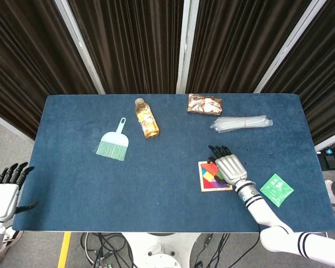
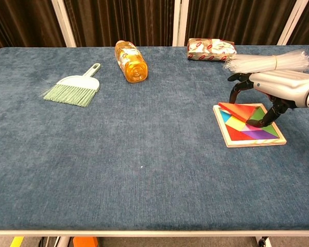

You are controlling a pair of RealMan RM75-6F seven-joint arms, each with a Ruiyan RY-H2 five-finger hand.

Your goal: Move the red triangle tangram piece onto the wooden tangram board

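Note:
The red triangle [image 2: 242,110] lies tilted over the far part of the wooden tangram board [image 2: 250,143], its left tip down at the board's far-left corner. My right hand [image 2: 272,88] arches over it and pinches it between thumb and fingers [image 2: 233,93]. In the head view the right hand [image 1: 228,166] covers the right half of the board [image 1: 215,189], and the red triangle [image 1: 212,167] peeks out at its left. The board holds several coloured pieces. My left hand [image 1: 4,192] hangs beyond the table's left front corner, fingers apart and empty.
A green hand brush [image 2: 72,87] and an orange bottle [image 2: 130,62] lie at the left and centre back. A wrapped packet [image 2: 211,49] and a bundle of clear plastic sticks [image 2: 270,63] sit behind the board. A green sachet [image 1: 276,187] lies to the board's right.

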